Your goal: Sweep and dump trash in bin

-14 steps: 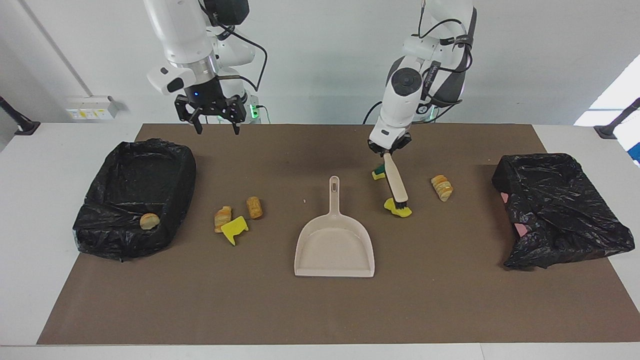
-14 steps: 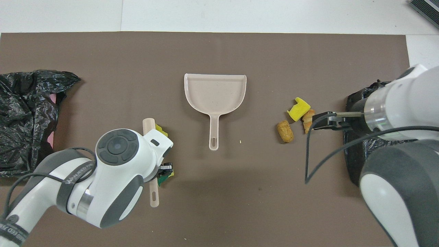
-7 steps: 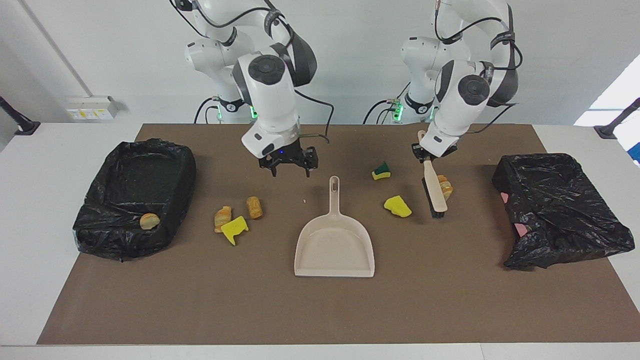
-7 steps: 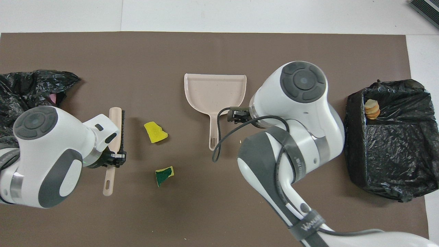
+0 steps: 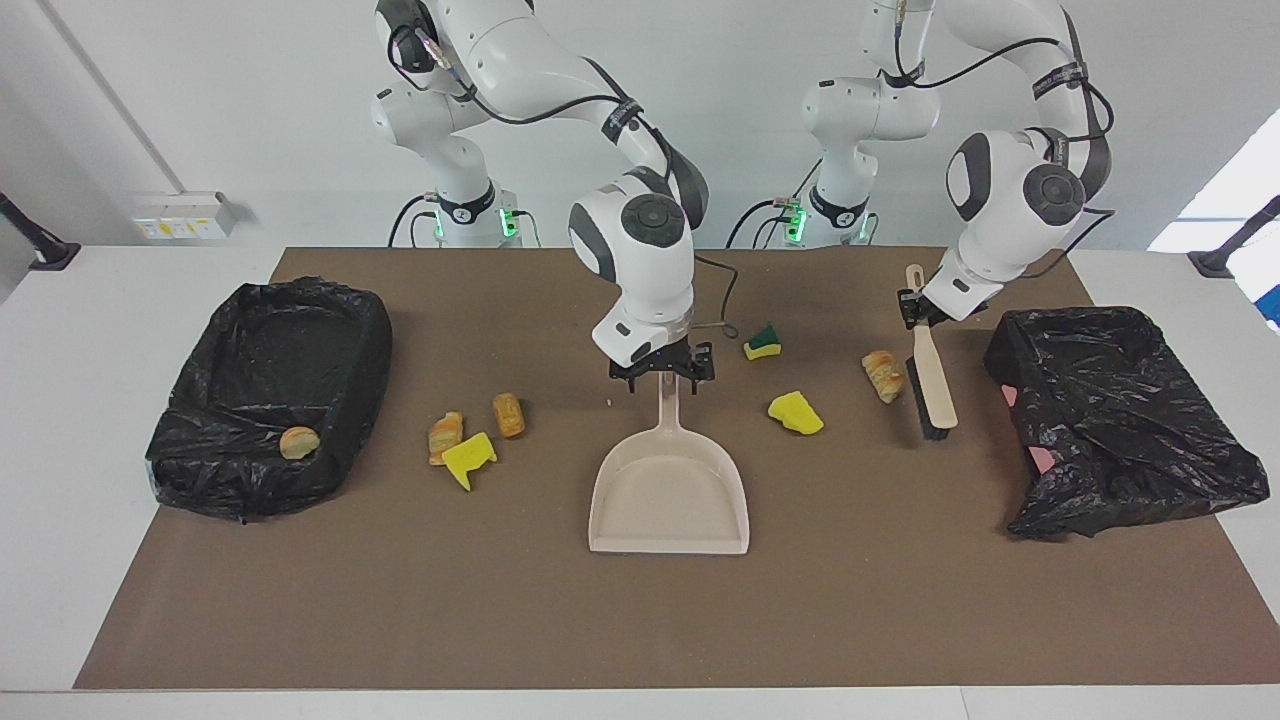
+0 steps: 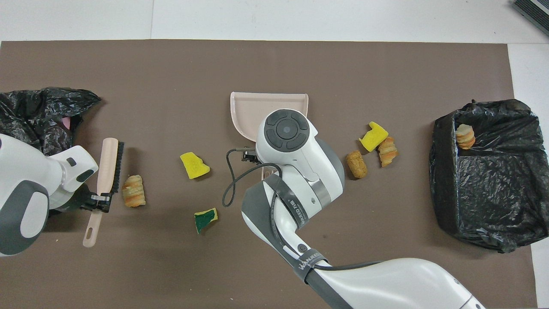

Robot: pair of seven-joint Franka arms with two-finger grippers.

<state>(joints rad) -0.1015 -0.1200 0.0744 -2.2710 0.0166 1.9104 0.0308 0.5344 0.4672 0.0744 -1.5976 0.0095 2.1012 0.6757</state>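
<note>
Trash (image 5: 795, 412) lies between right fingers (image 5: 662, 378) spread over the dustpan (image 5: 668, 490) handle and left fingers (image 5: 917, 309) clamping the brush (image 5: 932, 375).

One camera looks down across the table (image 5: 640, 620) at both robots. The other looks steeply down from above them. Both share the brown mat (image 6: 274, 64), cut off at the left and bottom in the steeper view.

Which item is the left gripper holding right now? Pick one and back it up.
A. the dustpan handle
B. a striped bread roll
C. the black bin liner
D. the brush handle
D: the left gripper is shut on the handle of the brush, whose bristles sit by a striped bread roll, while the open right gripper is over the dustpan handle.
</note>
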